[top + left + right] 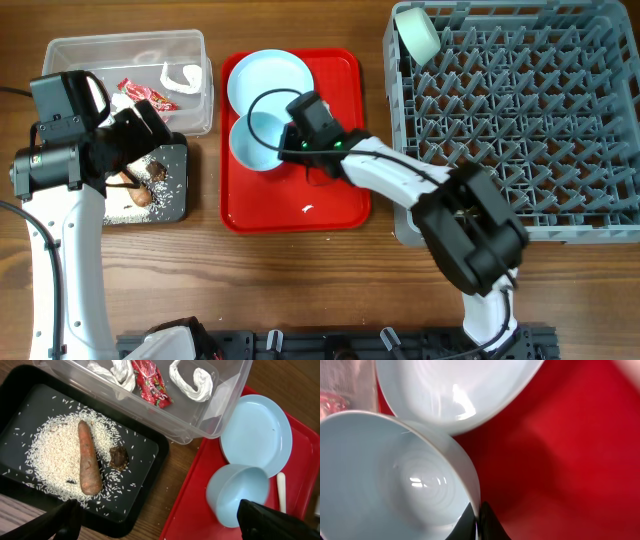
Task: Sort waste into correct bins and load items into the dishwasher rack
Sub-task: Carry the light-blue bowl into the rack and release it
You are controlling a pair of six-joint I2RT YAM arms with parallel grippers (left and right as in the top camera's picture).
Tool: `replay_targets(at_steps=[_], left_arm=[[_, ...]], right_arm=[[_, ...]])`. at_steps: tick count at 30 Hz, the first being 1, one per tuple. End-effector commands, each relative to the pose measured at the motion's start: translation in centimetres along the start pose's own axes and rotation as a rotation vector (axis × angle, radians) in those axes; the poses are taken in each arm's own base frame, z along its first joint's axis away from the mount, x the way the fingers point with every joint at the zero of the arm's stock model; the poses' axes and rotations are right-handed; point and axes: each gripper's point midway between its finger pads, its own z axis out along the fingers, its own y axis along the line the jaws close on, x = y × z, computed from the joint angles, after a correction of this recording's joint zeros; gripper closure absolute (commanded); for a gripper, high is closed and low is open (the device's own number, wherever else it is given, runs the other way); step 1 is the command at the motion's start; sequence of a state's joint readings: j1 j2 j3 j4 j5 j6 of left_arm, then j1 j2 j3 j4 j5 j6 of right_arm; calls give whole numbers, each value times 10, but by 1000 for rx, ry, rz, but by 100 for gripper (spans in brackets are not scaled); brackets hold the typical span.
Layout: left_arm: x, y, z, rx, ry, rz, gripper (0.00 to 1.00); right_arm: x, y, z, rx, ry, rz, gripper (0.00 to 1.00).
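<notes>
Whitish-blue bowl (395, 475) is the thing being picked up. The right gripper (477, 522) has pinched its thin rim, with one finger inside the bowl and one outside, almost closed together. I think it holds the rim this way because the bowl is too wide to grab around. The rim is the easy part to hold for a lift to the dishwasher rack (520, 120).

The bowl sits on the red tray (345, 215), near the tray's left edge. The pale blue plate (455, 385) is on the red tray too, touching the bowl or just beside it. The white spoon (281, 492) lies on the red tray next to the bowl.

In the overhead view, the rack stands on the desk (300, 290) just right of the red tray. A mint-green bowl (418, 32) is already in its corner.

Left of the red tray are the two bins. The left gripper (156, 510) hangs over them, wide open and holding nothing. The clear tub (220, 420) has the red wrapper (150, 385) and paper scraps (192, 380). The black tray (30, 405) has the rice (50, 455), carrot stick (87, 460) and brown lump (119, 456). So dry trash and food look kept apart.

The wrapper has printing on it, but it is too small to read. I see no other words.
</notes>
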State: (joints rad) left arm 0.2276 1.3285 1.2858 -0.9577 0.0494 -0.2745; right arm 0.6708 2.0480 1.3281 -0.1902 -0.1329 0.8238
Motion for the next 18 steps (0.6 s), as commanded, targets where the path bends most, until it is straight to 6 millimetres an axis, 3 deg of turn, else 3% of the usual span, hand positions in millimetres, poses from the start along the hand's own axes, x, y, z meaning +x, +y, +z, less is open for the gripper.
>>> replay_targets(at_steps=[1, 5, 6, 11, 14, 18], left_arm=[[-6, 2, -4, -10, -21, 1, 0], [-6, 2, -4, -10, -21, 1, 0], [-5, 2, -4, -10, -21, 1, 0], [-6, 2, -4, -10, -21, 1, 0], [-6, 2, -4, -10, -21, 1, 0], [-5, 2, -4, -10, -21, 1, 0]], right_arm=[[-54, 10, -70, 56, -208, -160, 96], [-104, -20, -156, 335, -463, -276, 96], [-125, -37, -204, 491, -586, -305, 96], [-156, -79, -321, 918, -864, -273, 96], [-168, -109, -362, 1260, -862, -333, 96], [-182, -140, -357, 1450, -666, -484, 96]])
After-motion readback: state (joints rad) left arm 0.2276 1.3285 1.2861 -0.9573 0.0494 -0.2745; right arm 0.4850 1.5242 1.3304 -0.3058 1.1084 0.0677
